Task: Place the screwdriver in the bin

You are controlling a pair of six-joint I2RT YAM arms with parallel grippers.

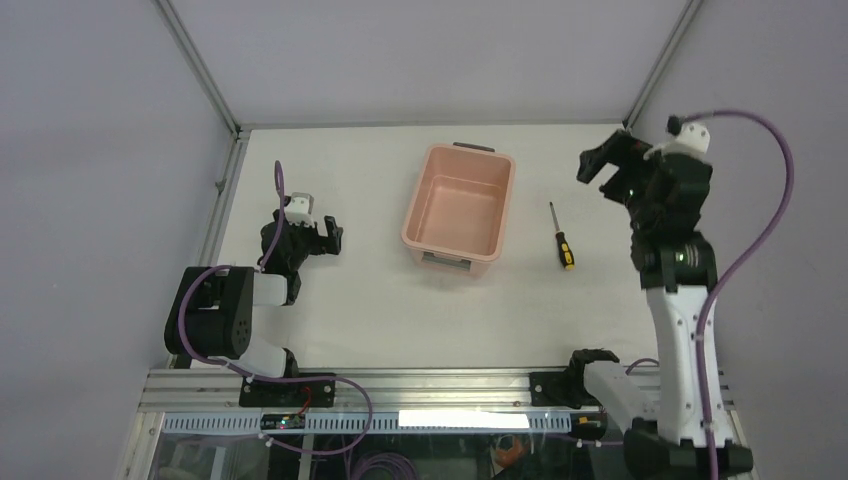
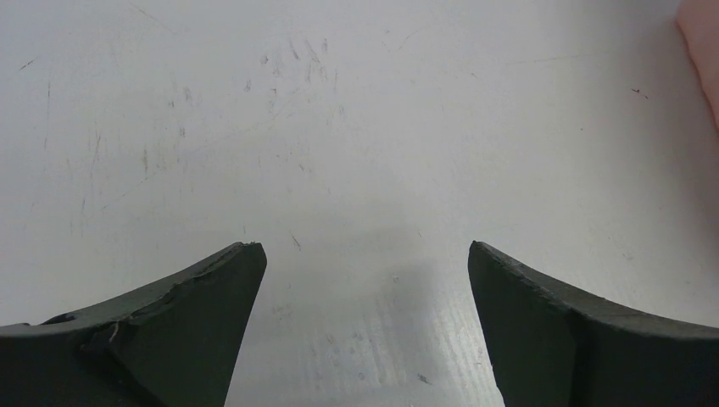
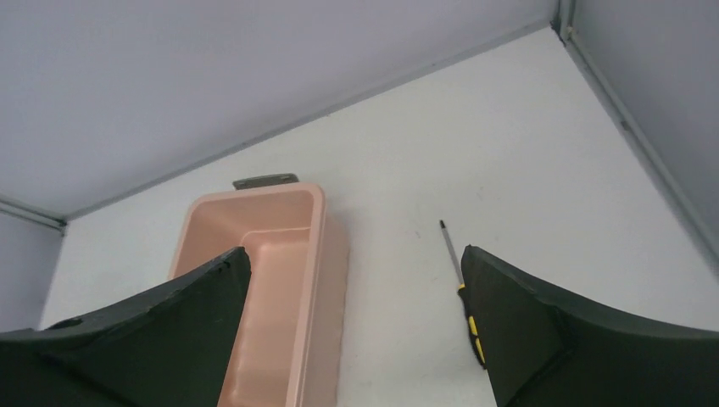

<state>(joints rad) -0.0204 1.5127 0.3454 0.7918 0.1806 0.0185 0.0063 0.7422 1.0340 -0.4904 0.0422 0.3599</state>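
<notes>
The screwdriver point(image 1: 561, 236) lies flat on the white table, right of the bin, shaft pointing away, black and yellow handle nearest the arms. The salmon-pink bin point(image 1: 459, 211) stands empty at the table's middle. My right gripper point(image 1: 606, 160) is open and empty, raised high to the right of the screwdriver. In the right wrist view the bin point(image 3: 271, 280) is on the left and the screwdriver point(image 3: 453, 254) is partly hidden behind the right finger. My left gripper point(image 1: 330, 238) is open and empty, low over the table left of the bin; its view shows the bin's edge point(image 2: 704, 51).
Metal frame rails point(image 1: 222, 170) run along the table's left edge and back corners, with grey walls beyond. A purple cable point(image 1: 760, 200) loops off the right arm. The aluminium mounting rail point(image 1: 430, 385) with both arm bases runs along the near edge.
</notes>
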